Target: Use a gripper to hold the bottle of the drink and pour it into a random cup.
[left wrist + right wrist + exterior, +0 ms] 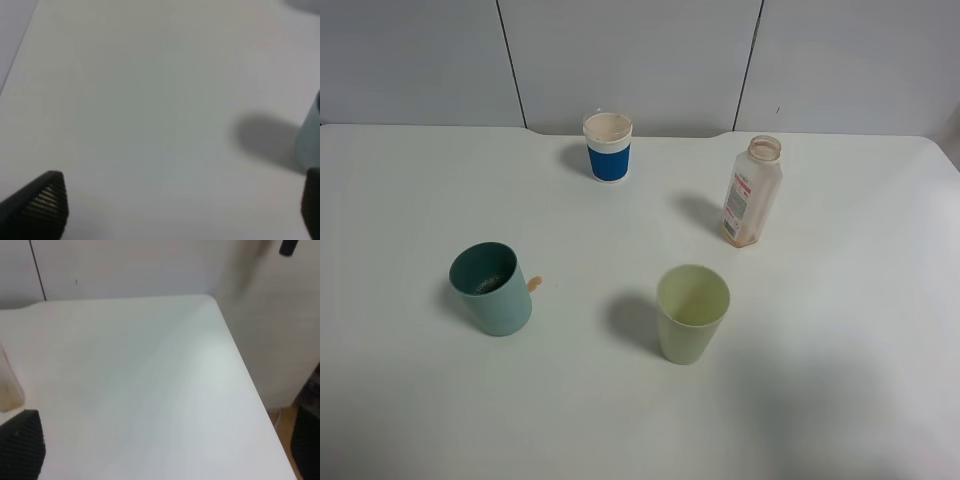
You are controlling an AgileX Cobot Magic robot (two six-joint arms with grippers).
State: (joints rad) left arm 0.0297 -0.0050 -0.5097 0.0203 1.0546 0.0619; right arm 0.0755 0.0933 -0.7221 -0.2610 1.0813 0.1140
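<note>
On the white counter (pixel 620 420), four containers stand well apart and upright, seen from my high camera. The small clear plastic bottle (pixel 752 192), squarish with a wide round uncapped neck and a white label printed in red, stands at the far right, a thin brownish layer of drink (pixel 744 236) showing low through its wall. The teal-green tapered plastic cup (pixel 491 288) sits at the near left, something dark and grainy inside it and a small tan scrap (pixel 534 284) just beside its wall. A pale yellow-green tumbler (pixel 692 313) stands near the middle front; a white paper cup with a blue band (pixel 607 146) stands at the back. Neither of my arms appears in that view. My left tool (pixel 185 205) hovers over bare counter, its ribbed black fingers (pixel 47 200) spread wide with nothing between them. My right tool (pixel 165 455) shows both ribbed fingers high above the counter, well away from the bottle; its jaws stand fully apart, holding nothing.
</note>
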